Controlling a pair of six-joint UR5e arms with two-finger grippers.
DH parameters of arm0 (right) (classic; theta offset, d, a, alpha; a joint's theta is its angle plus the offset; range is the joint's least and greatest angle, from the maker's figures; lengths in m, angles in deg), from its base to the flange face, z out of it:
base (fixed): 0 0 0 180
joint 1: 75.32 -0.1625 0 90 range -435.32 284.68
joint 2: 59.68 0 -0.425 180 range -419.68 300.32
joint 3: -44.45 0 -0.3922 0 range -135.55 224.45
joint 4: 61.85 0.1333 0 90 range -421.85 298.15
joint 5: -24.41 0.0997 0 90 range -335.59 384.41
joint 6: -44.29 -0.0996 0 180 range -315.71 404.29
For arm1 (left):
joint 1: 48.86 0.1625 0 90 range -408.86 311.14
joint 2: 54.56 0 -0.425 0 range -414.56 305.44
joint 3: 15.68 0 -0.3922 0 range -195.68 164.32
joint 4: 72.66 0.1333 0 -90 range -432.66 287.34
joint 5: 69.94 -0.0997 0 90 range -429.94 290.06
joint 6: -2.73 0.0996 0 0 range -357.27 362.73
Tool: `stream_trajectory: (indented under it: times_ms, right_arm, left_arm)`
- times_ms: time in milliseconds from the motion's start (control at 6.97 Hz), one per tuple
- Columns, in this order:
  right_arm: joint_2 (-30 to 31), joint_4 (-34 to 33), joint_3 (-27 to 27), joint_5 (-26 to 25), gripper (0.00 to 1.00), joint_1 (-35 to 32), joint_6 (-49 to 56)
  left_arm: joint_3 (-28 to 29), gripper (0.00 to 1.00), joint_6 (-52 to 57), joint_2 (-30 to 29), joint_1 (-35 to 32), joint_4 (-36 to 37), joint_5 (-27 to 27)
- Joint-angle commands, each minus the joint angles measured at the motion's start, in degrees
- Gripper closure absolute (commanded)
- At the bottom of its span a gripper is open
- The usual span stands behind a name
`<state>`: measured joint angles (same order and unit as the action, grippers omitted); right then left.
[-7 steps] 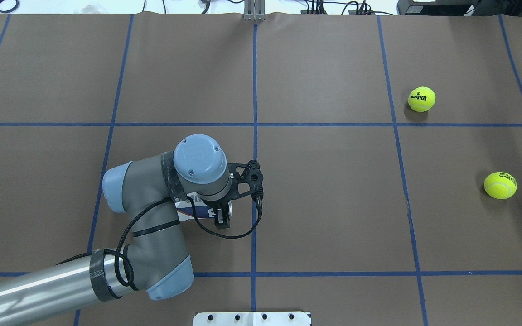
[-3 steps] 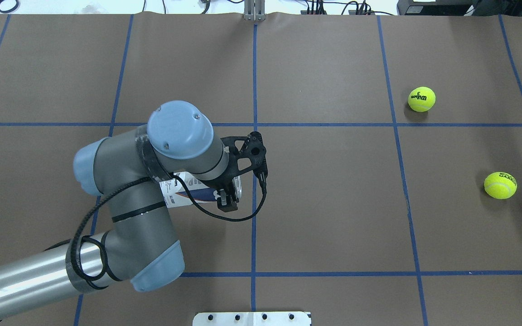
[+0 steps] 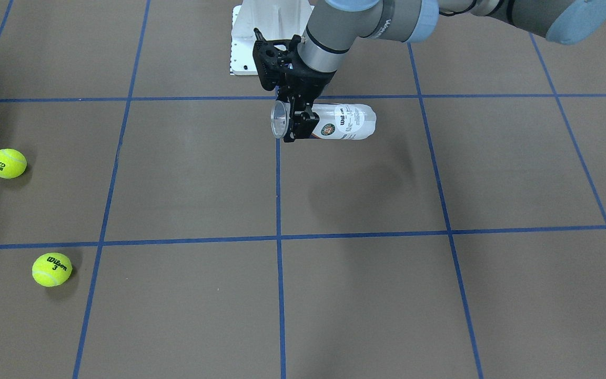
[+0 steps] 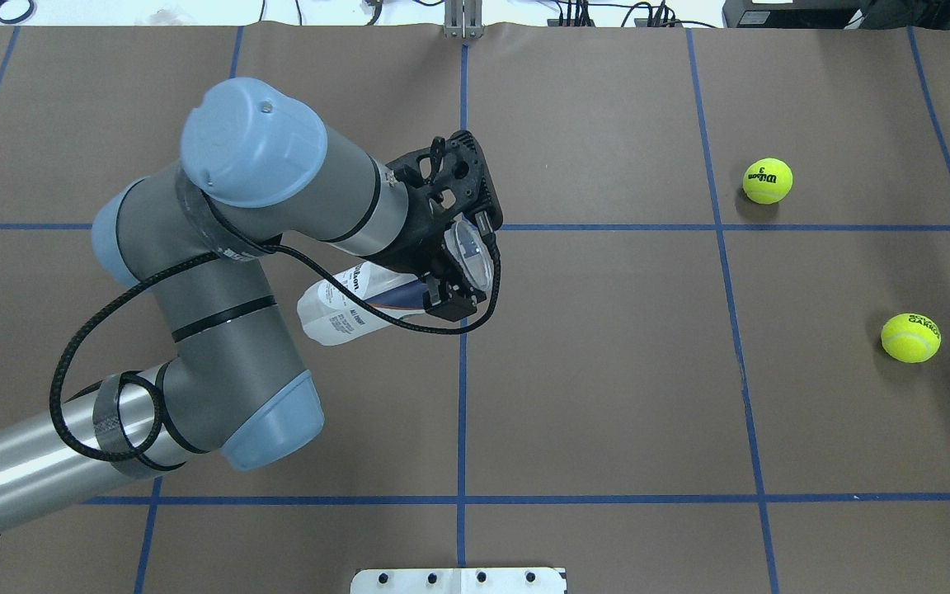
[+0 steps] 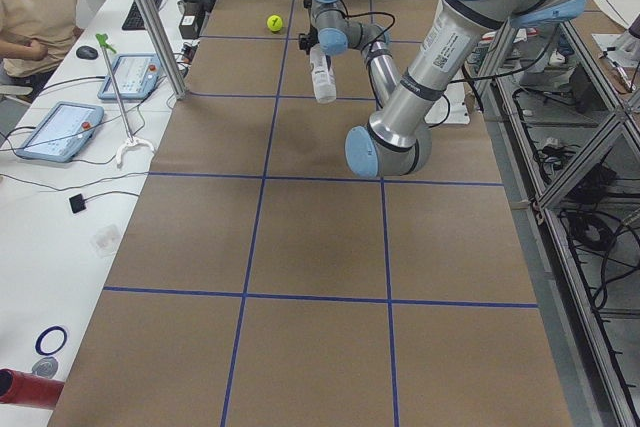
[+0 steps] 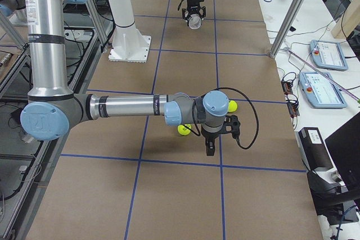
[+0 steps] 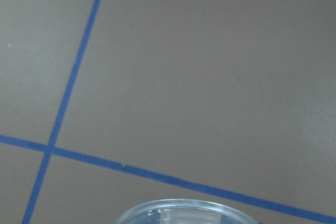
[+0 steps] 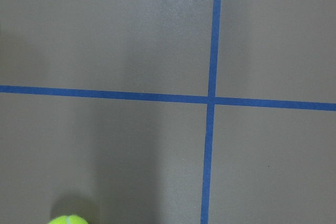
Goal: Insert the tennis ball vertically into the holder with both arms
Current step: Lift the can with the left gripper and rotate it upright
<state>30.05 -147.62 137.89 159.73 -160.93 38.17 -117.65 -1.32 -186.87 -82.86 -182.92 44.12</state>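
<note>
Your left gripper (image 3: 296,123) is holding its fingers (image 4: 448,306) wide apart across the holder (image 3: 346,121), right up by the open mouth. One black pad is showing against the clear wall and the other is hiding behind it. The holder is hanging on its side, well clear of the table (image 4: 607,396), with its shadow sitting on the brown paper underneath. The mouth is pointing toward the centre blue tape line (image 4: 462,412), and the closed end with the white and navy label is trailing back under the left arm (image 4: 219,272). In the left wrist view you're only getting the clear rim (image 7: 184,211) poking up at the bottom edge, with tape and bare paper past it. The left arm is reaching in from its corner with a black cable looping around the wrist. Over on the other side, your right gripper (image 6: 211,145) is hanging fingers-down over the table, and honestly I can't tell if they're spread or closed, since only the side camera is catching it. It's sitting near the two tennis balls and well apart from the holder. The Wilson 3 ball (image 4: 767,181) and the other ball (image 4: 910,337) are both resting on the paper, apart from each other. One of them is peeking in as a yellow sliver at the bottom of the right wrist view, though I can't say which. The white base (image 3: 271,37) is sitting at the robot's edge of the table.
</note>
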Motion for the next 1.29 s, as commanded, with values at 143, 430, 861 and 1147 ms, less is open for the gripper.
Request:
stream_trajectory:
  times_ms: [143,430,861,1147]
  right_arm:
    - [0.0,0.0,0.1,0.0,0.00,0.0,0.0]
    - [0.0,0.1,0.1,0.0,0.00,0.0,0.0]
    - [0.0,0.1,0.3,0.1,0.00,0.0,-0.4]
    - [0.0,0.2,0.3,0.1,0.00,0.0,-0.4]
  left_arm:
    - [5.8,0.46,-11.0,1.4,-1.6,-33.2,-4.5]
    - [18.8,0.50,-17.8,3.2,-1.1,-63.9,-11.0]
    - [26.1,0.55,-23.2,3.3,-0.6,-81.3,-19.7]
    - [27.8,0.63,-23.2,3.4,0.2,-81.7,-19.7]
